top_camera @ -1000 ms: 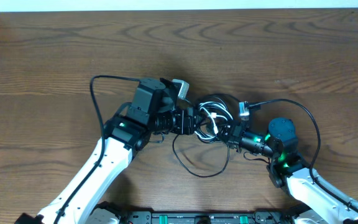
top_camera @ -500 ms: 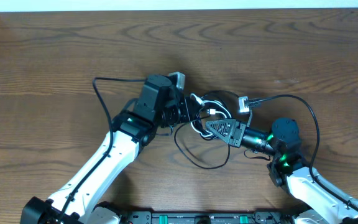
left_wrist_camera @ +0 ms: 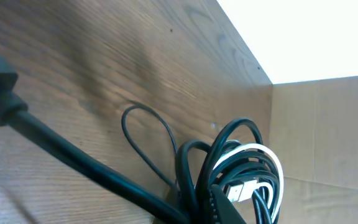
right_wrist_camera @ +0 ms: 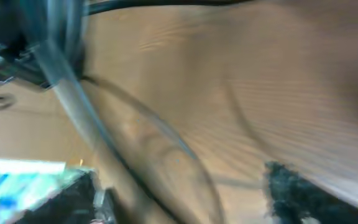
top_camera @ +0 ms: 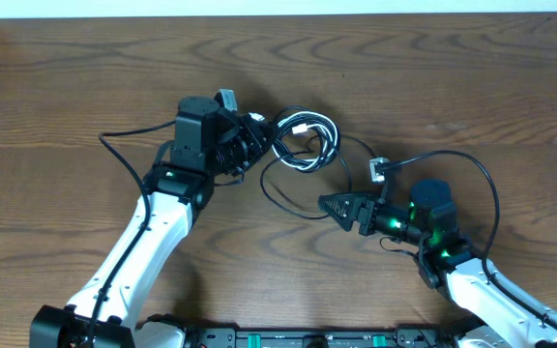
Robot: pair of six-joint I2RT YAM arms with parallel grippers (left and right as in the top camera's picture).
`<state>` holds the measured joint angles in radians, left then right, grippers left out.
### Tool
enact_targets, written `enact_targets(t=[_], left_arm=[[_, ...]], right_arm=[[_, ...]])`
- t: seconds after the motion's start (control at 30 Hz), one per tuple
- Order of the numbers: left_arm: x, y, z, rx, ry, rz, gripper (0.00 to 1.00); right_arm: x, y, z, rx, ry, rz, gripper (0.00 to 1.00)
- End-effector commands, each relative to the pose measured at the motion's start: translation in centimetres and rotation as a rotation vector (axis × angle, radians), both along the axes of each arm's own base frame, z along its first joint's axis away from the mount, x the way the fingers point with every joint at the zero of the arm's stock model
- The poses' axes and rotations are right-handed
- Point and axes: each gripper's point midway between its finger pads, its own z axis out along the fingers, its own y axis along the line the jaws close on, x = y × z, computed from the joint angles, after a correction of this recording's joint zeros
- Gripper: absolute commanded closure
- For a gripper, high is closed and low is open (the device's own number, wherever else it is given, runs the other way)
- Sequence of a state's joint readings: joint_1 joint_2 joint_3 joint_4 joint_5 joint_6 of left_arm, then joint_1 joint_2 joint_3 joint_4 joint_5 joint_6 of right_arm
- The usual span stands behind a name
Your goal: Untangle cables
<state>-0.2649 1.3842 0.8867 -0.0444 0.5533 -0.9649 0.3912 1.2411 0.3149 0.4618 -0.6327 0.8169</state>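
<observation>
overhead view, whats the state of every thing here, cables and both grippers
left gripper, shut on the cable bundle
right gripper, open, holding nothing, clear of the bundle
cable bundle, tangled, black and white loops coiled together
white cable, wound inside the bundle
loose black loop, slack, trailing out of the bundle

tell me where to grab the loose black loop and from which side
Take the low arc of the loose black loop, where one strand hangs above the table, apart from the cable bundle in the left gripper. Probably come from above with the right gripper, fingers straddling it.
</observation>
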Motion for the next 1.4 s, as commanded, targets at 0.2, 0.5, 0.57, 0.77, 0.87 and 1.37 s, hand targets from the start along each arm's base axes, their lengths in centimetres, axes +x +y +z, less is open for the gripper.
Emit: enact_targets(t=[0.2,0.5,0.57,0.77,0.87,1.37], left_arm=[[1.0,0.5,0.9,0.261,-0.301,-0.170,0.92],[1.9,0.0,1.7,0.307,-0.365,-0.124,0.92],[1.4,-1.8,2.4,0.291,-0.403,-0.159,0.93],[-0.1,-5.8,2.8,0.367,-0.484,-0.189,0.93],[-0.7,-6.8,2.8,0.402,-0.500,-0.182,0.93],[-2.7,-8.3,5.0,0.387,-0.572,-0.234,0.92]], right_arm=[[-0.1,0.6,4.3,0.108,-0.098,0.033,0.27],[-2.1,1.1,9.7,0.309,-0.035,0.054,0.30],[-1.5,1.0,9.5,0.332,0.024,-0.004,0.42],[-0.1,0.7,8.8,0.397,0.164,-0.138,0.61],[0.8,0.2,8.4,0.399,0.170,-0.198,0.66],[3.8,-1.6,3.2,0.385,0.369,-0.452,0.72]])
